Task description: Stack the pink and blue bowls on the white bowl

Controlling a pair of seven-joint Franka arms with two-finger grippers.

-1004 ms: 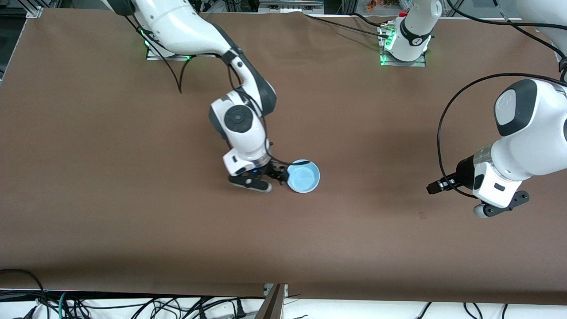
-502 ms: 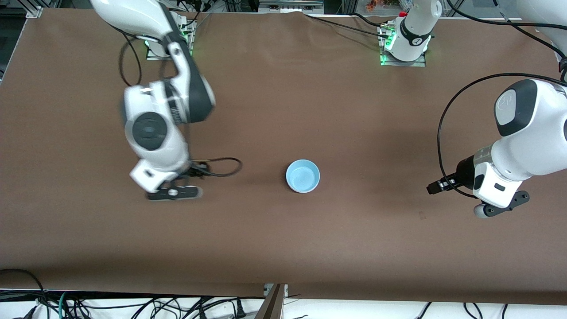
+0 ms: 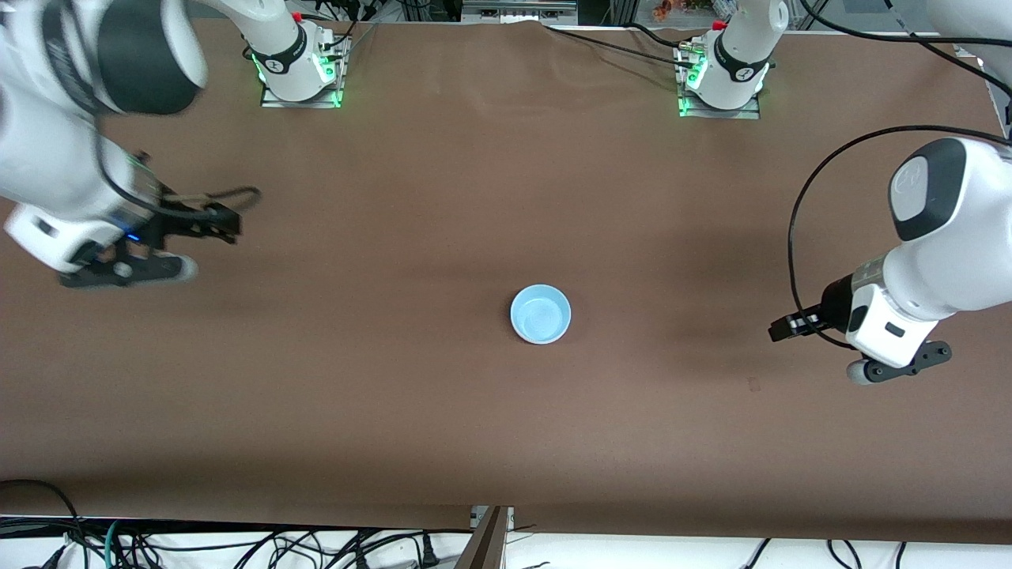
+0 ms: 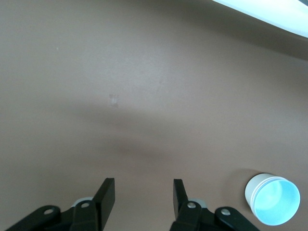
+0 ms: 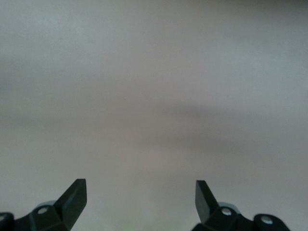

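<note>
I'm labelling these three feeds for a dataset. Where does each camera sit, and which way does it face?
Front view: high across the table, facing both arms' bases; shows both arms and the blue bowl on the brown table.
Left wrist view: on the left arm's wrist, looking down past the open left gripper at the table and bowl.
Right wrist view: on the right arm's wrist, looking down past the open right gripper at bare table.
Front and left wrist views share the bowl.

No text, label, brand name, number or sign can be read in any view. The round marks on the arm housings and bases are too small to make out, and the blue bowl [image 3: 540, 314] and brown bench [image 3: 506, 411] are plain.
</note>
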